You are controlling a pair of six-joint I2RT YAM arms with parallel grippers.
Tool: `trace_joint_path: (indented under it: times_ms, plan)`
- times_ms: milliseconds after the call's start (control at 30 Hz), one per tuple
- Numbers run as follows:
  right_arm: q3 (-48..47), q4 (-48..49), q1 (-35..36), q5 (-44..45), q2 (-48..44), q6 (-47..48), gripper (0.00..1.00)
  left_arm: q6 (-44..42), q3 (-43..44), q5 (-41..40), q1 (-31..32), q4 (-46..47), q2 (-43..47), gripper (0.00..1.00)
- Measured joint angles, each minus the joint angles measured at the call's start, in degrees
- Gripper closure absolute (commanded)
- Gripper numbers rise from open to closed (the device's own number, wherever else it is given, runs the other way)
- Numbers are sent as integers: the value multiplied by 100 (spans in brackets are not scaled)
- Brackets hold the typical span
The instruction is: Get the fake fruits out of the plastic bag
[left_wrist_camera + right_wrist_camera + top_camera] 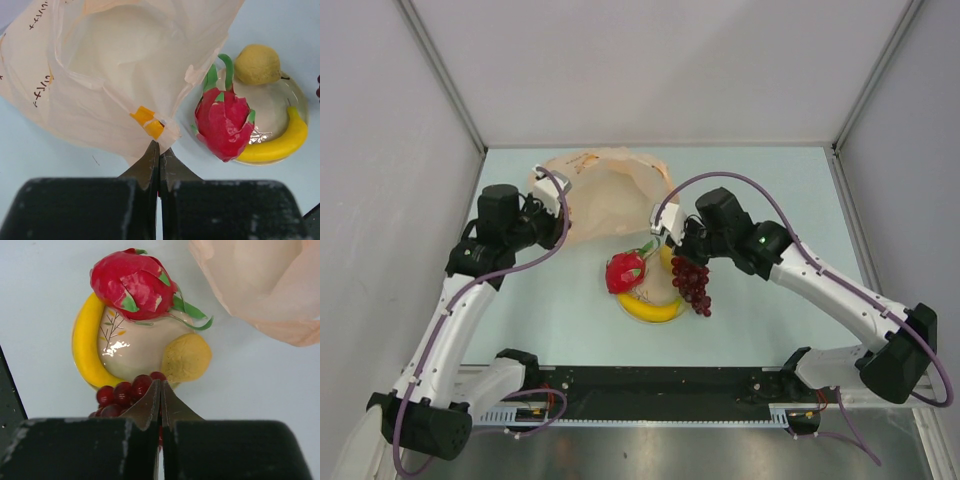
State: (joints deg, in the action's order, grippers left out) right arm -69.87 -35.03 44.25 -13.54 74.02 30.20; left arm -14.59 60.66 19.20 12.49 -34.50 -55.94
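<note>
The plastic bag (605, 190) (100, 75) (260, 280) hangs open from my left gripper at the back of the table, mouth toward the plate. Three fake fruits sit on the cream plate (665, 296) (135, 350): red fruit (624, 271) (222, 122) (132, 285), banana (653, 311) (280, 142) (85, 340), and lemon. My left gripper (563, 215) (159, 146) is shut, tips at the bag's taped edge; they pinch it. My right gripper (665, 235) (160, 384) holds the grapes in the air.
Grey walls (380, 120) close in the pale blue table on the left, back and right. A black rail (650, 385) with the arm bases runs along the near edge. The plate stands between the two arms.
</note>
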Motion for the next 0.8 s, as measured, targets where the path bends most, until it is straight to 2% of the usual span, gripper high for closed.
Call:
trace_joint_path:
  times_ms: [433,800]
  plan:
    - [166,343,221,166,170,59,100,168,0,258,-28,0,-44,100]
    - [168,743,1021,664,787,249,100,175,-186,273,-31,0,61,100]
